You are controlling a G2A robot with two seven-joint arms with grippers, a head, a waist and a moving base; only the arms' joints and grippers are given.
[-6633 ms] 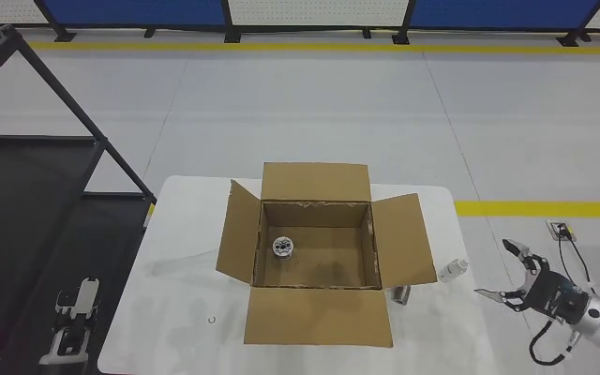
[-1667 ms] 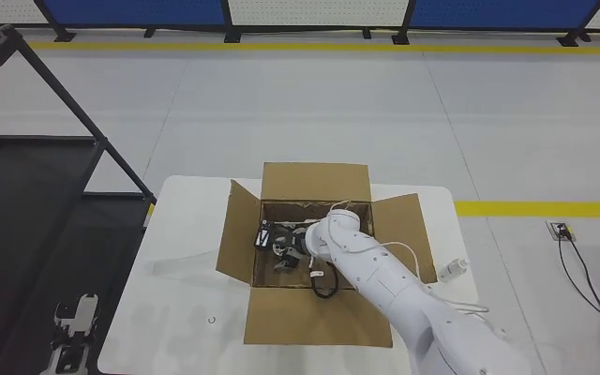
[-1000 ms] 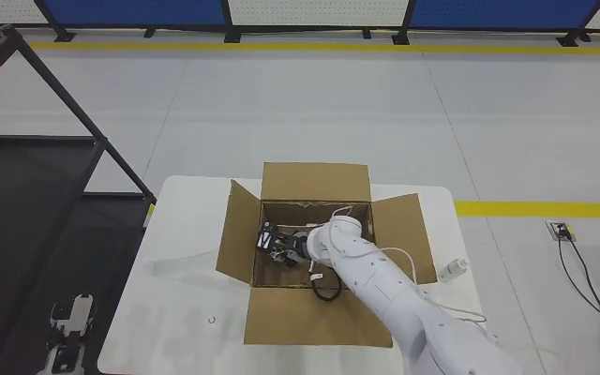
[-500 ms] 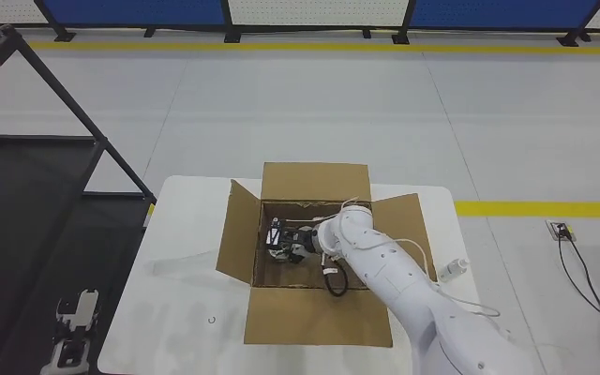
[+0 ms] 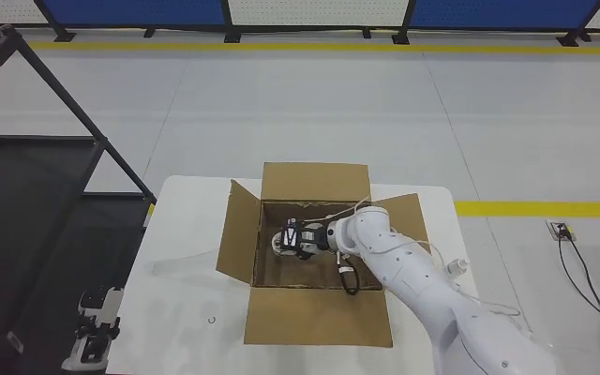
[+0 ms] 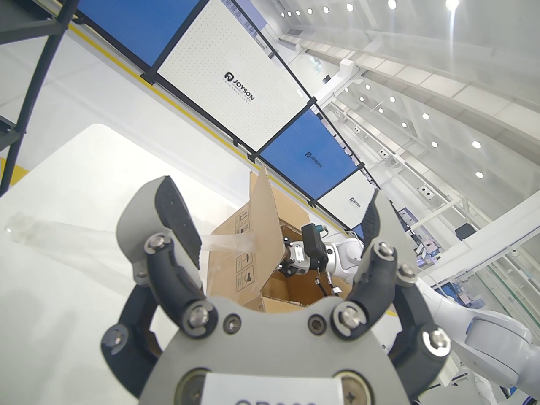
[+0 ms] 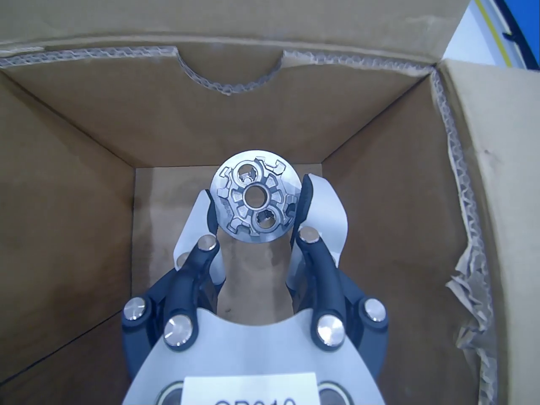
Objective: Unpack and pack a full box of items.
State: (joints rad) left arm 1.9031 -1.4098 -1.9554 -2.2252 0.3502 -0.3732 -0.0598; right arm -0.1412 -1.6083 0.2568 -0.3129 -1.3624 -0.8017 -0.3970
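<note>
We see the round metal part [image 7: 256, 202], a disc with a centre hole and cut-outs, inside the cardboard box [image 5: 319, 319], in the half nearer the box's left wall. The right gripper [image 7: 257, 204] is clamped on it, one finger pressed against each side of its rim, with the patterned face turned toward the wrist camera. We cannot tell whether the disc touches the box floor. From above, the right arm comes in over the right flap and its gripper lies low inside the box, pointing to the left wall. The box stands in the middle of the white table [image 5: 178, 281] with all four flaps folded outward. A small clear bottle [image 5: 457, 267] stands on the table just beside the right flap. The left gripper [image 6: 272, 198] sits low off the table's left edge, well apart from the box, its fingers spread wide with nothing between them.
</note>
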